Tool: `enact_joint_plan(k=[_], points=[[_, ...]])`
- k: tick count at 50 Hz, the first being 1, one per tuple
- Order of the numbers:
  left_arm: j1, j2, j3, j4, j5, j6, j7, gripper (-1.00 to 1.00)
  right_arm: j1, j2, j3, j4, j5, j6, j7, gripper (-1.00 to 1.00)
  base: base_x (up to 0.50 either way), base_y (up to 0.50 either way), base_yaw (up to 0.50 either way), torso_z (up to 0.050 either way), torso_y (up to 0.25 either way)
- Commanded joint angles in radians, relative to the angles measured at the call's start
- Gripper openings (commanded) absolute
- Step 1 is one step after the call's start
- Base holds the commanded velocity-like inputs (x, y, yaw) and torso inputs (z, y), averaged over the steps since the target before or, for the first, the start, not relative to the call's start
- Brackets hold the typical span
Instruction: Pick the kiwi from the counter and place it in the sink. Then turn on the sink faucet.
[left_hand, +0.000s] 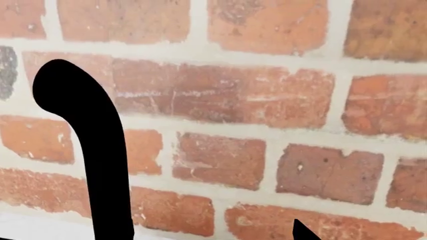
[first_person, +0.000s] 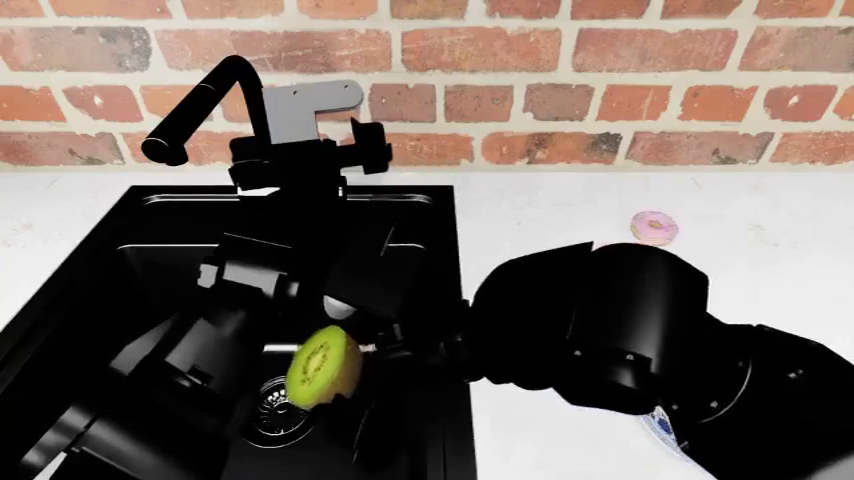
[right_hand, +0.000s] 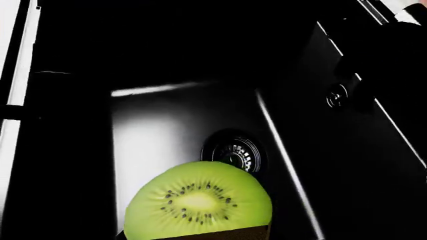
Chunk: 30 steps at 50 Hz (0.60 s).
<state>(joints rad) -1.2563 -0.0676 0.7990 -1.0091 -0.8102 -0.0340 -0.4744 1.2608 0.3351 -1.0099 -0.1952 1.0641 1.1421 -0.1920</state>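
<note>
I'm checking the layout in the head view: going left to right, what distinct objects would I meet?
Tip of the tall matte-black sink faucet spout → halved kiwi with bright green cut face, over the matte-black sink basin → small pink-frosted donut on the white speckled counter.

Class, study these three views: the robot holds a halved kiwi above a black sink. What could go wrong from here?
1. The halved green kiwi, held by the right gripper above the matte-black rectangular sink, could roll when released and cover the round steel drain grate.
2. The left gripper sits close to the tall matte-black faucet; it might knock the spout rather than the lever.
3. Both black arms crowd the basin and could collide.
</note>
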Motion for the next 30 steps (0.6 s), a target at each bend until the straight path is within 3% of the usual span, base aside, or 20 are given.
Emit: enact_joint_plan(k=[1, 30], points=[[0.004, -0.003, 0.003, 0.006, -0.003, 0.001, -0.001, 1.0, -0.02, -0.031, -0.088, 0.029, -0.085, -0.06, -0.076, -1.0, 0.0, 0.0, 0.0, 0.0, 0.0], [0.005, -0.001, 0.004, -0.011, -0.014, 0.009, 0.01, 1.0, -0.006, -0.093, -0.261, 0.149, -0.255, -0.177, -0.197, -1.0, 0.0, 0.0, 0.0, 0.0, 0.0]])
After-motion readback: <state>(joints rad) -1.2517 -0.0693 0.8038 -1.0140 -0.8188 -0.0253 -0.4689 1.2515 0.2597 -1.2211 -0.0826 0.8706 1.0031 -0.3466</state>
